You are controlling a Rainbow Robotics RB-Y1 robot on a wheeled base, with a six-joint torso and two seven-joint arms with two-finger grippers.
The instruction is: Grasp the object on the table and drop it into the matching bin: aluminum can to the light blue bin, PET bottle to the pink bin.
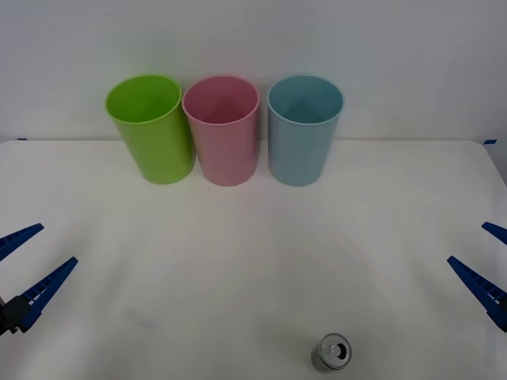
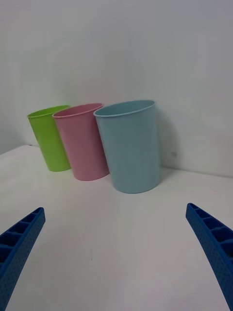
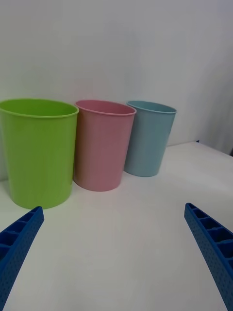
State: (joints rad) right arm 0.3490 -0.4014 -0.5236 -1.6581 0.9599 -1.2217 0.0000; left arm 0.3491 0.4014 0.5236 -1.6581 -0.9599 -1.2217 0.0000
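The right blue ribbed gripper (image 1: pixel 491 269) is hovering at the table's right edge with fingers spread wide and holding nothing; the left gripper (image 1: pixel 28 265) is waiting likewise spread at the left. The small silver aluminum can (image 1: pixel 332 352) is standing upright on the plain white table (image 1: pixel 253 261), near the front edge. A clumsy approach is likely tipping and rolling it. The tall light blue bin (image 1: pixel 304 131), pink bin (image 1: pixel 222 131) and lime green bin (image 1: pixel 152 128) are all sitting empty
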